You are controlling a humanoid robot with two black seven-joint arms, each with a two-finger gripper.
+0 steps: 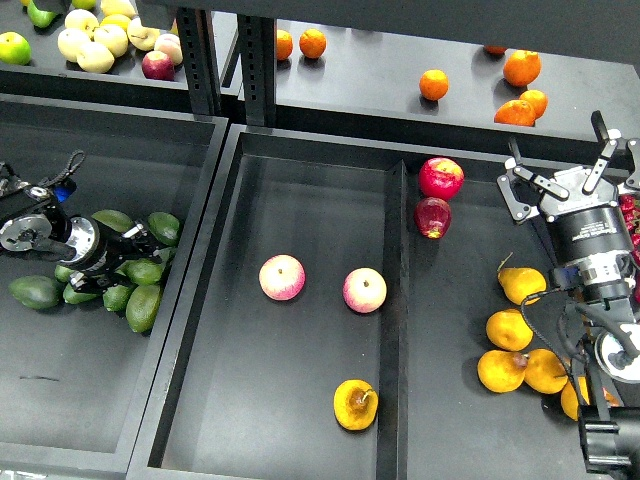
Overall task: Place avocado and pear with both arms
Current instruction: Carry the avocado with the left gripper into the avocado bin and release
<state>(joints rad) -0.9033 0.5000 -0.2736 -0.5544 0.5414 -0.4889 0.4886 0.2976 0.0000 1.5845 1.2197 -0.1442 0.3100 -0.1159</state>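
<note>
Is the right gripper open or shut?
Open. The right gripper has its two fingers spread wide apart with nothing between them, raised above the tray of yellow pears.

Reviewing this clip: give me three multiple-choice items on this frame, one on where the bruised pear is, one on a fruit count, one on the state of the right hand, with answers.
1. Where does the pear with the brown patch lie?
A. near the front of the middle tray
B. on the back shelf among the oranges
C. in the left bin with the avocados

2. How many fruits lie in the middle tray in all?
A. one
B. three
C. six

3. How is the right hand?
A. shut on a yellow pear
B. shut on a red apple
C. open and empty

Answers:
1. A: the pear rests alone at the front of the middle tray.
2. B: two pink-yellow apples plus the pear.
3. C: the right hand has its fingers spread above the right tray, with nothing between them.
</note>
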